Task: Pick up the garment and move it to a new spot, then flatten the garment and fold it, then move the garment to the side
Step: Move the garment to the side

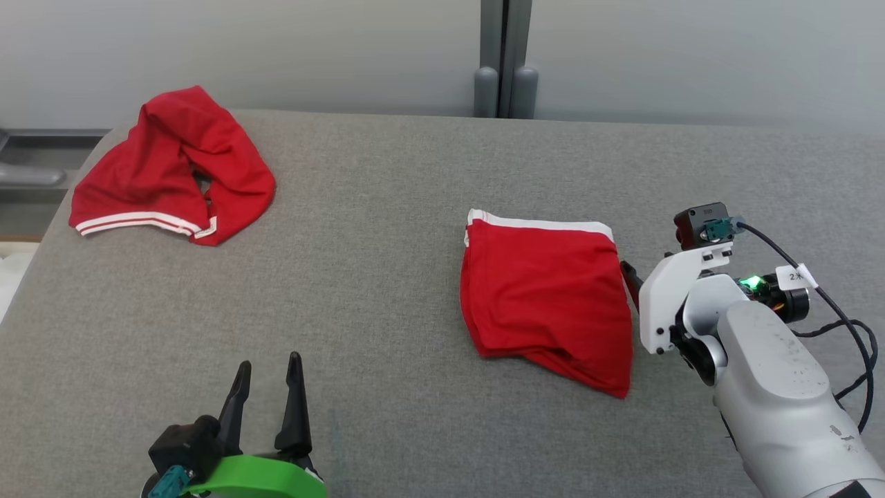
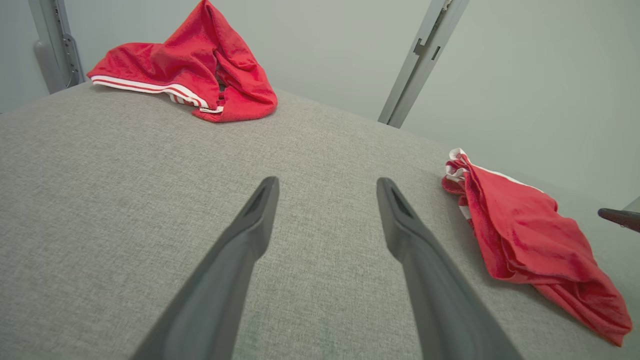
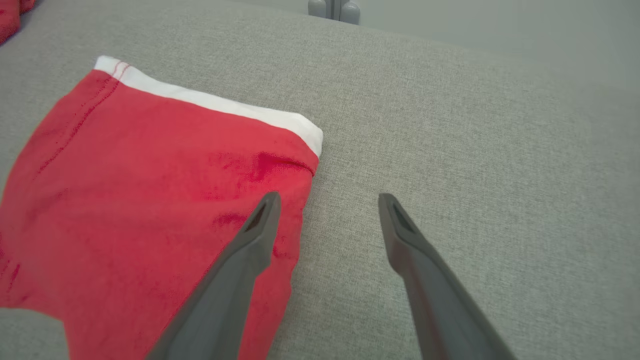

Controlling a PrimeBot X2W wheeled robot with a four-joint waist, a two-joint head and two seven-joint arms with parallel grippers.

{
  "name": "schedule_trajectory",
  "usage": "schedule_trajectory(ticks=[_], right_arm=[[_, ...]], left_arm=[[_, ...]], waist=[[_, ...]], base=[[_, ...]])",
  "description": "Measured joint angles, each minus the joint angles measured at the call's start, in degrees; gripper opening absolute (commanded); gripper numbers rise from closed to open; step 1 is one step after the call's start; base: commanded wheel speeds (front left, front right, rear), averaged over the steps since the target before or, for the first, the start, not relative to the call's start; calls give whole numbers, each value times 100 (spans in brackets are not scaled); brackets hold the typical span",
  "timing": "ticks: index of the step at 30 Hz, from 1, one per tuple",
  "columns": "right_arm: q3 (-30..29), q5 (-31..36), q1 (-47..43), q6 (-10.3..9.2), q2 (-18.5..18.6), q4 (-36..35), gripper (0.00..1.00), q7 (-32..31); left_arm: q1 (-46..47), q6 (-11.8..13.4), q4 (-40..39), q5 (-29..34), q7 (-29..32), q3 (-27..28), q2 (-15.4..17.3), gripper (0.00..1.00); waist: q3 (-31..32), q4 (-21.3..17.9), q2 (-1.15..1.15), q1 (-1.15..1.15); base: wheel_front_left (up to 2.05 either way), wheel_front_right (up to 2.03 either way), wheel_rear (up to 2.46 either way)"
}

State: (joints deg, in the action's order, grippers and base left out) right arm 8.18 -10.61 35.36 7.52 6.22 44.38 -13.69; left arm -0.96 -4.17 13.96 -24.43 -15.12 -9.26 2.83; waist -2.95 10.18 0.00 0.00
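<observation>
Head view: folded red jersey garment (image 1: pixel 546 304), white-banded, on grey fabric table (image 1: pixel 387 277); right gripper (image 3: pixel 327 200) released at its 3 o'clock, left gripper (image 1: pixel 269 363) released at 7 o'clock.

1. The garment (image 1: pixel 546 304) is red jersey cloth, folded into a compact, roughly rectangular packet of several layers.
2. A white band runs along its far edge, with thin red stitch lines near the far left corner.
3. It lies flat on the grey fabric surface (image 1: pixel 387 311), right of centre in the head view.
4. Stacked layer edges show along its left and near sides, and its near right corner tapers to a point.
</observation>
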Motion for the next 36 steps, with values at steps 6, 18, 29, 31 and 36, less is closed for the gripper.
schedule_trajectory(ticks=[6,18,29,31,36], right_arm=[[357,-378,137,0,142,378,100,-412],[1018,-1068,505,-4,113,733,22,-402],[1629,-1187,907,2,352,810,0,133],[1701,-1212,1002,2,493,802,0,181],[1752,-1271,1227,2,842,751,0,320]], left_arm=[[111,14,-40,-24,0,-41,0,100],[307,47,-147,8,0,-105,0,100],[499,14,-305,227,0,-191,0,100],[546,9,-390,271,0,-199,0,100],[705,-16,-531,403,0,-259,-1,100]], waist=[[-252,195,0,0],[-677,366,0,0],[-784,-42,0,0],[-811,-212,0,0],[-908,-685,0,0]], base=[[0,0,0],[0,0,0],[0,0,0],[0,0,0],[0,0,0]])
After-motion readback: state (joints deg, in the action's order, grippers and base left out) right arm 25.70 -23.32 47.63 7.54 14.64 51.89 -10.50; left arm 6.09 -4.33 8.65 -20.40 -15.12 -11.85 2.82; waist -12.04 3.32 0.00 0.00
